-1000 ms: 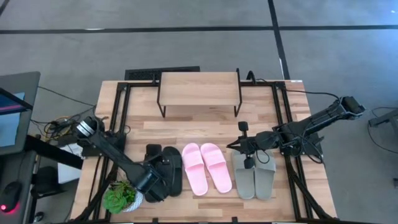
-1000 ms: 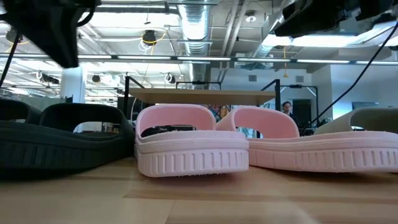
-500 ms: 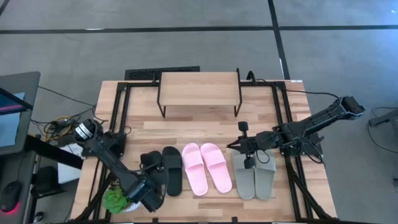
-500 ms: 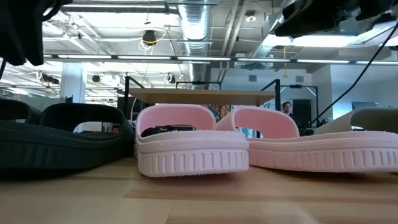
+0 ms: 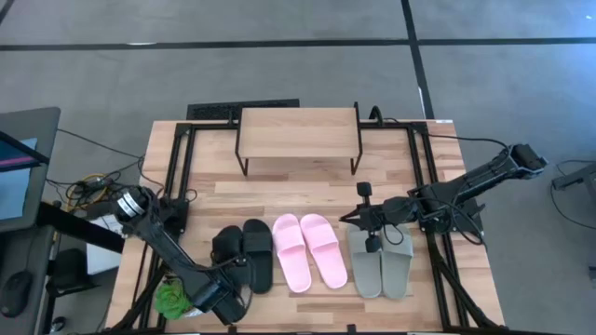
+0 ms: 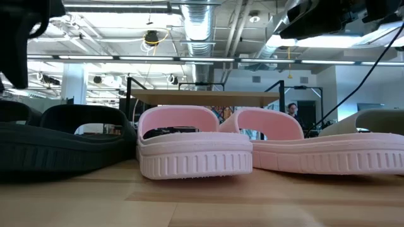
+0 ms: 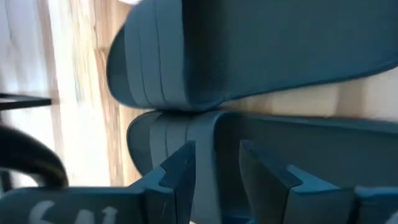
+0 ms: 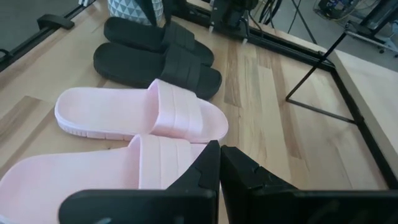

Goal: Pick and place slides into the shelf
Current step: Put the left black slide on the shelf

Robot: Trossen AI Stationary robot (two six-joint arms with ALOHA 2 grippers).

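While nothing has yet been placed, the table fills the middle of the overhead frame, pale wood on a grey floor. At its upper centre stands the shelf, a low plank rack, bare on top. Across the lower middle lie all three pairs of slides in a row, well apart from the shelf: the black pair at left, the pink pair in the centre, the grey-green pair at right. The whole job appears left to do.

From the left edge the left arm reaches down to the lower left, its left gripper just beside the heel end of the black pair; its wrist camera shows the two fingers parted around a black strap, not clamped. The right arm comes in from the right edge, its right gripper hovering over the grey-green pair with fingers pressed together, holding nothing.

A small green plant sits at lower left, partly beneath the left arm.
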